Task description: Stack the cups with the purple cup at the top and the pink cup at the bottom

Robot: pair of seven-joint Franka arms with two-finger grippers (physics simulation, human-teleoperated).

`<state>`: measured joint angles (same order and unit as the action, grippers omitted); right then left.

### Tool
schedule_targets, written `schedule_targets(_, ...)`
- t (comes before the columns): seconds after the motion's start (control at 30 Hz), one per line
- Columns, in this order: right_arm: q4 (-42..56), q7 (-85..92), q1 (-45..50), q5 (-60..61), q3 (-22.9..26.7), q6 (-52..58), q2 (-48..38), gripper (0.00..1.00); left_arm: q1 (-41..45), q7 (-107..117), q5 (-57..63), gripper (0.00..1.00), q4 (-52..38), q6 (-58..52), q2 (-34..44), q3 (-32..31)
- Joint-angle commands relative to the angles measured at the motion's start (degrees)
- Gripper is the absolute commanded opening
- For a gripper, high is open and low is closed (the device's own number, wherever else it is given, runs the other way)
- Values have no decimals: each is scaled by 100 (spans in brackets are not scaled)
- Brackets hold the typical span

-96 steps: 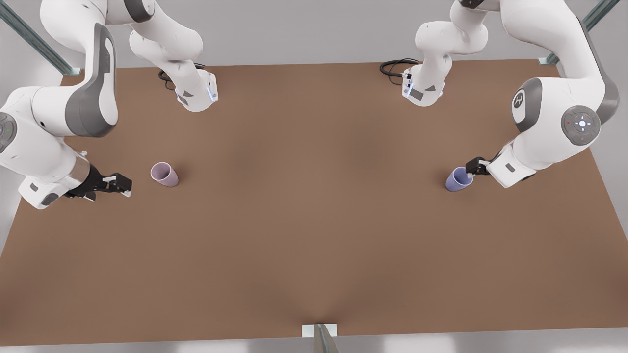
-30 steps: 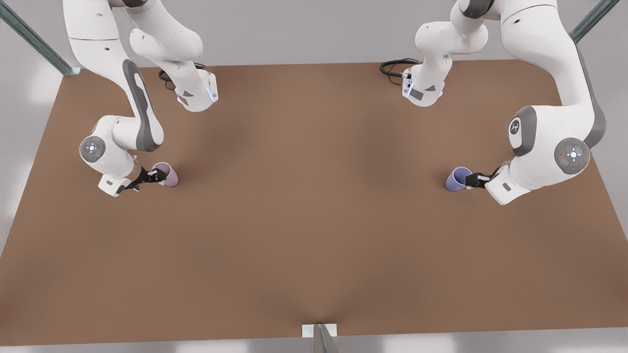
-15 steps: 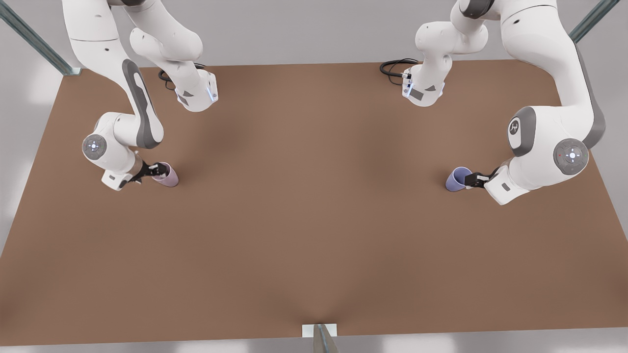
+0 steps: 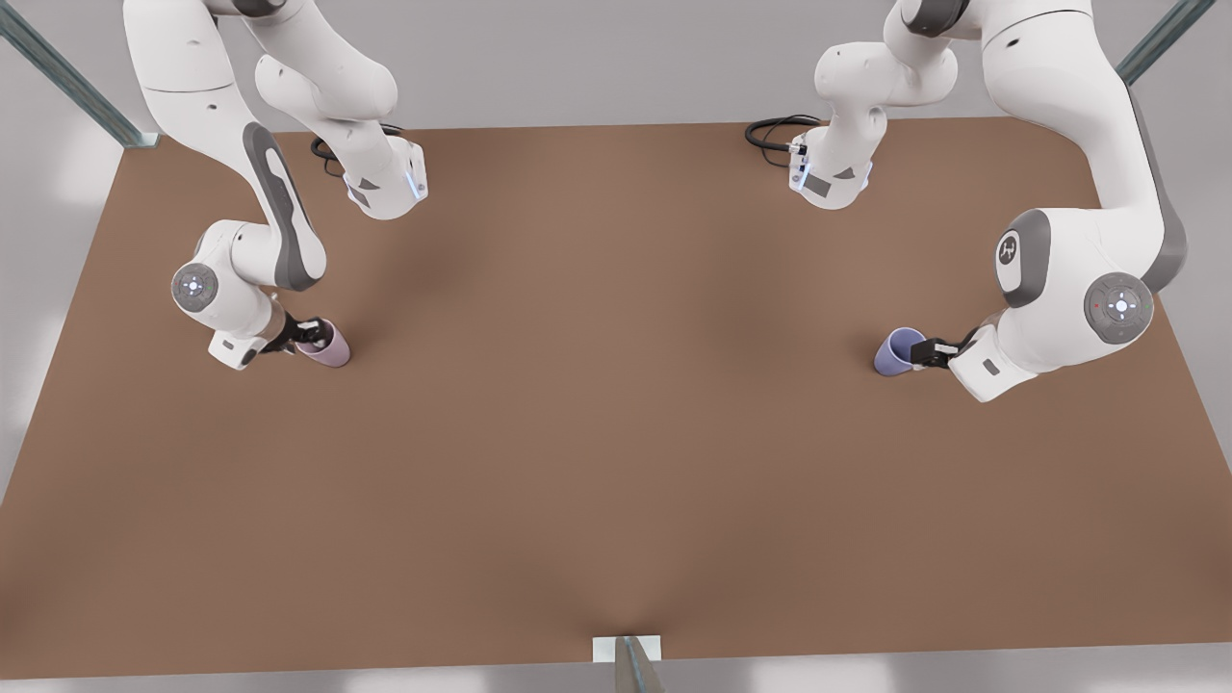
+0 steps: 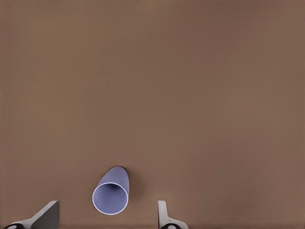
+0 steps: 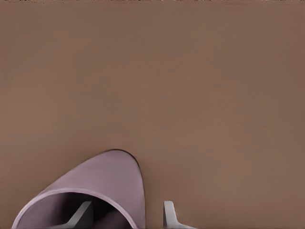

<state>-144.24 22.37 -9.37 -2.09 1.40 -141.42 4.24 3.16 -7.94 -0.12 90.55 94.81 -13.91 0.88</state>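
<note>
The near stretch of the brown desk (image 4: pixel 616 500) lies bare, with both cups farther back and well apart from each other, each standing upright on its base.

At the front view's left stands the pink cup (image 4: pixel 324 344). The right pincer (image 4: pixel 306 336) is at its rim, reaching in from the side away from the middle of the desk. In the right wrist view the pink cup (image 6: pixel 90 195) looms close, its mouth turned toward the camera; one finger (image 6: pixel 82 214) is inside the cup and the other finger (image 6: pixel 169 214) is outside the wall, so the jaws straddle the rim. A gap shows between the outer finger and the wall, so the pincer is parted and has not closed on the cup.

At the front view's right stands the purple cup (image 4: pixel 899 350). The left pincer (image 4: pixel 929 352) is just beside its rim on the side away from the desk's middle; whether it touches the cup cannot be told from there. In the left wrist view the purple cup (image 5: pixel 112 192) sits between two widely spread fingers (image 5: pixel 45 217), with clear desk on either side of it. The left pincer is wide open and holds nothing.

Farther back, the two white arm bases (image 4: pixel 385 188) are mounted near the desk's far edge, each with a black cable (image 4: pixel 775 130) coiled beside it.
</note>
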Motion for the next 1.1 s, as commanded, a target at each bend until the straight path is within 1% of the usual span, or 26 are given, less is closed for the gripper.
schedule_targets(0.0,2,101,5,6,0,-79,-2,58,1,12,4,100,-3,3,3,0)
schedule_targets(0.03,2,101,5,6,0,-70,-2,54,1,12,4,100,-3,3,3,0)
schedule_targets(0.07,2,101,14,6,0,-70,7,43,-8,12,4,100,-3,12,-6,0)
schedule_targets(0.1,2,101,14,6,-9,-87,7,34,1,12,4,100,-3,20,-6,0)
schedule_targets(0.13,2,101,23,6,0,-96,16,29,-8,12,4,100,-3,29,-6,0)
schedule_targets(0.17,2,101,23,6,-9,-96,42,22,-8,12,4,100,-3,38,-6,0)
schedule_targets(0.3,54,66,84,6,-9,1,-28,21,-8,12,4,100,-3,20,-6,0)
schedule_targets(0.37,195,22,128,68,-35,282,-195,21,-8,12,4,100,-3,29,-6,0)
schedule_targets(0.43,467,-733,725,112,-61,668,-371,21,-8,12,4,100,-11,29,-6,0)
schedule_targets(0.53,1046,-2033,1533,129,-202,984,-266,21,-8,12,4,100,-11,20,3,0)
schedule_targets(0.6,1750,-3141,2070,393,-448,1310,121,21,-8,12,4,100,-11,29,3,0)
schedule_targets(0.63,2154,-3695,2158,542,-729,1354,375,21,-8,12,4,100,-11,38,-6,0)
schedule_targets(0.7,2857,-4416,2167,1000,-1458,1363,771,21,-8,12,4,100,-11,47,-6,0)
schedule_targets(0.73,3349,-5022,2167,1008,-1810,1486,1113,21,-17,12,4,100,-11,47,-6,9)
schedule_targets(0.77,4008,-5787,2571,1000,-1969,1495,1579,21,-17,12,4,100,-3,47,-6,9)
schedule_targets(0.87,5589,-7350,3546,886,-1872,1495,2765,21,-17,3,4,100,-11,56,-67,70)
schedule_targets(0.9,6283,-7686,4134,850,-1417,1766,3161,21,-17,3,4,100,-11,56,-76,70)
schedule_targets(0.93,6961,-8134,4487,850,-1134,1899,3566,21,-17,3,4,100,-20,64,-103,70)
schedule_targets(1.0,7629,-8802,4584,710,-1064,1899,4032,21,-17,-5,-5,100,-20,117,-146,70)
schedule_targets(1.03,8087,-9022,4724,587,-949,1995,4339,21,-26,-23,-5,100,-11,161,-155,79)
schedule_targets(1.07,8386,-9233,4926,595,-704,2031,4542,21,-17,-67,-14,100,15,328,-190,167)
